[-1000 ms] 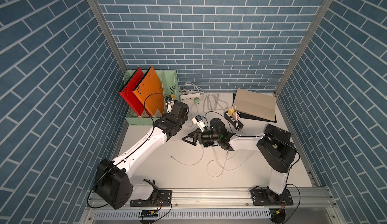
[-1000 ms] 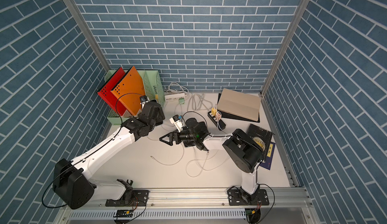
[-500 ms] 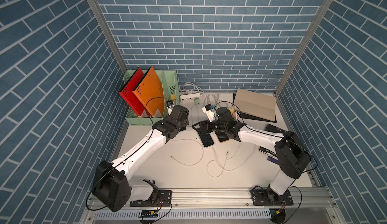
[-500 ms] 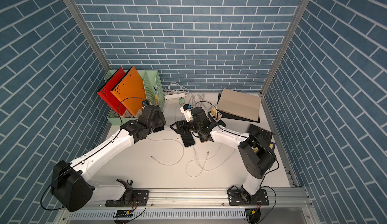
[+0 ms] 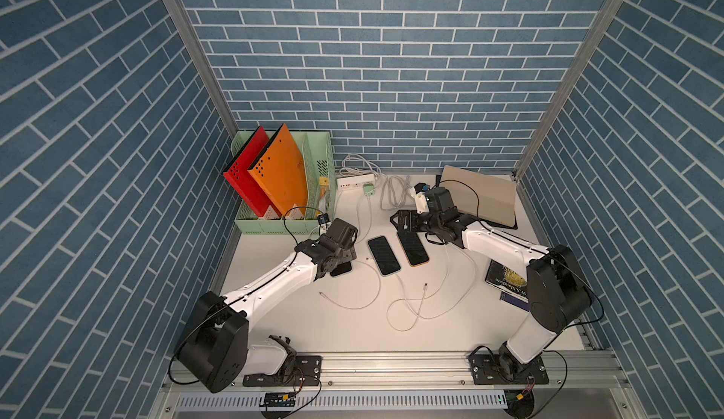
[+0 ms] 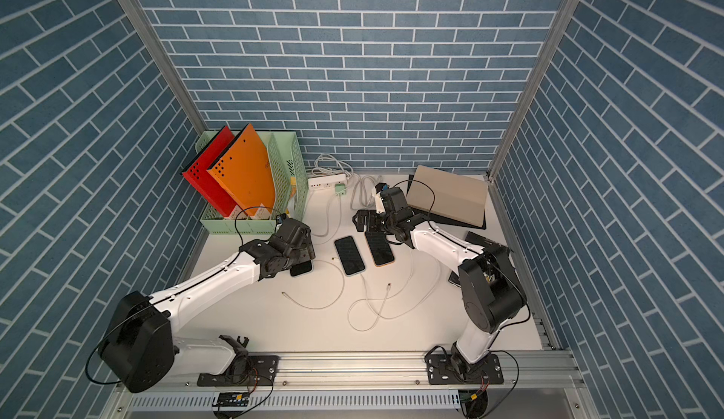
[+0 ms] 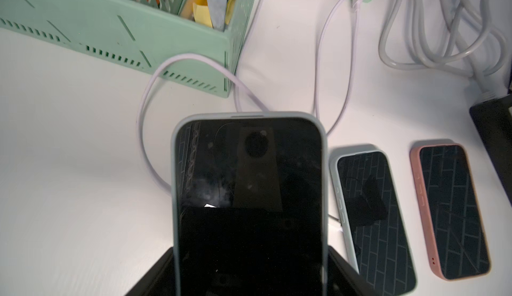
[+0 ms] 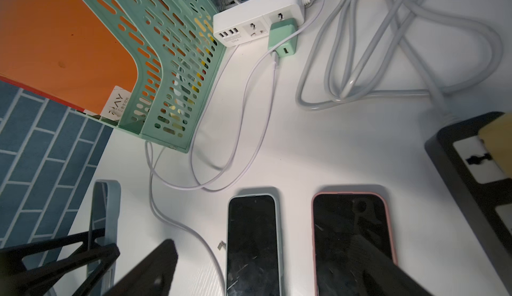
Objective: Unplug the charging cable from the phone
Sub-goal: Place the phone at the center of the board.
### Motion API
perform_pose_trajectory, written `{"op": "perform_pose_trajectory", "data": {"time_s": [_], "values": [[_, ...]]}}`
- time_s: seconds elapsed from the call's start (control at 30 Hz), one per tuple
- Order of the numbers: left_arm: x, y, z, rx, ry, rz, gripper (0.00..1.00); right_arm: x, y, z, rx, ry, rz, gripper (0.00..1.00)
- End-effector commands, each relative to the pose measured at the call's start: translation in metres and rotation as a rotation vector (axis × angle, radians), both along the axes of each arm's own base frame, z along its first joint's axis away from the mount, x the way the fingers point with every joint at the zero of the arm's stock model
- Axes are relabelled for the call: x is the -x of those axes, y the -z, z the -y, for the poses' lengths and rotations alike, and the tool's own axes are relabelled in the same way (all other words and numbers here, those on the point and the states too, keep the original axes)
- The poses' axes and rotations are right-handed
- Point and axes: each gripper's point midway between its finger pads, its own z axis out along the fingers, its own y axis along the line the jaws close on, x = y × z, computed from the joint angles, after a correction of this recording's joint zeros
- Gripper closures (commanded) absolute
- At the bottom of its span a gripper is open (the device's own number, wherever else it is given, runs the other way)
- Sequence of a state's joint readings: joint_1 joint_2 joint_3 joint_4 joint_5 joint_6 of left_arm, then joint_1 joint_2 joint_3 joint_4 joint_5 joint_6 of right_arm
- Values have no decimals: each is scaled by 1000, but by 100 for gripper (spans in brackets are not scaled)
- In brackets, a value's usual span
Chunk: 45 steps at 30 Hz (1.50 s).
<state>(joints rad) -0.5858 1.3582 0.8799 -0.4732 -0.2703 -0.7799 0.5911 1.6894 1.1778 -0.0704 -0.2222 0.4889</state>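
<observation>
Firmly, the phone [image 7: 249, 192] in its pale grey case is pinched by its long edges between the jaws of the left gripper [image 7: 249, 276], near the green file rack [image 7: 83, 31]. The lilac charging cable [image 7: 317, 70] is led from the green charger [image 8: 282, 38] to behind the phone; its plug cannot be seen. The right gripper [image 5: 405, 223] is poised with jaws spread over the far end of a pink-cased phone [image 5: 413, 247] lying flat on the table [image 5: 333, 331].

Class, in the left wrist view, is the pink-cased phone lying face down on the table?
No, the pink-cased phone lies with its dark screen facing up, reflecting the brick pattern.
</observation>
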Motion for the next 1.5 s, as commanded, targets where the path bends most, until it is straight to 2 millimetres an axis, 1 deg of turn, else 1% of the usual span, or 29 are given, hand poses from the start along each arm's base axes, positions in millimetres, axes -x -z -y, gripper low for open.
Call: {"op": "perform_pose_trajectory", "data": {"time_s": [0.0, 0.1, 0.27, 0.53, 0.63, 0.7, 0.73, 0.83, 0.97, 1.07, 1.1, 1.2, 1.3, 1.37, 1.47], "values": [[6, 17, 5, 1, -7, -33, 92, -5, -19, 9, 19, 13, 52, 1], [15, 36, 10, -16, 12, -77, 92, -6, -21, 12, 16, 21, 55, 1], [23, 57, 19, -20, 34, -118, 92, -6, -16, 16, 19, 31, 48, 0], [31, 79, 21, -32, 50, -154, 91, -8, -20, 26, 16, 53, 58, 1], [33, 83, 19, -43, 49, -162, 87, -9, -21, 30, 15, 63, 62, 0], [33, 84, 19, -47, 48, -164, 81, -10, -22, 31, 13, 67, 64, 0], [33, 85, 18, -50, 48, -164, 75, -11, -23, 33, 12, 70, 65, 0], [33, 84, 16, -61, 43, -162, 63, -13, -26, 37, 11, 77, 71, 0], [32, 80, 14, -73, 44, -153, 35, -17, -30, 46, 16, 98, 87, 1], [29, 74, 12, -89, 44, -133, 8, -20, -34, 55, 25, 113, 105, 0], [28, 71, 11, -95, 43, -124, 1, -21, -36, 58, 29, 116, 111, 0], [21, 61, 9, -122, 47, -91, 0, -24, -40, 67, 37, 130, 126, 0], [11, 46, 8, -158, 66, -44, 0, -27, -46, 77, 51, 138, 148, 1], [3, 35, 7, -188, 72, -7, 0, -29, -52, 86, 67, 151, 166, 1], [-11, 14, 5, -230, 77, 73, 0, -31, -58, 106, 103, 192, 197, 0]]}}
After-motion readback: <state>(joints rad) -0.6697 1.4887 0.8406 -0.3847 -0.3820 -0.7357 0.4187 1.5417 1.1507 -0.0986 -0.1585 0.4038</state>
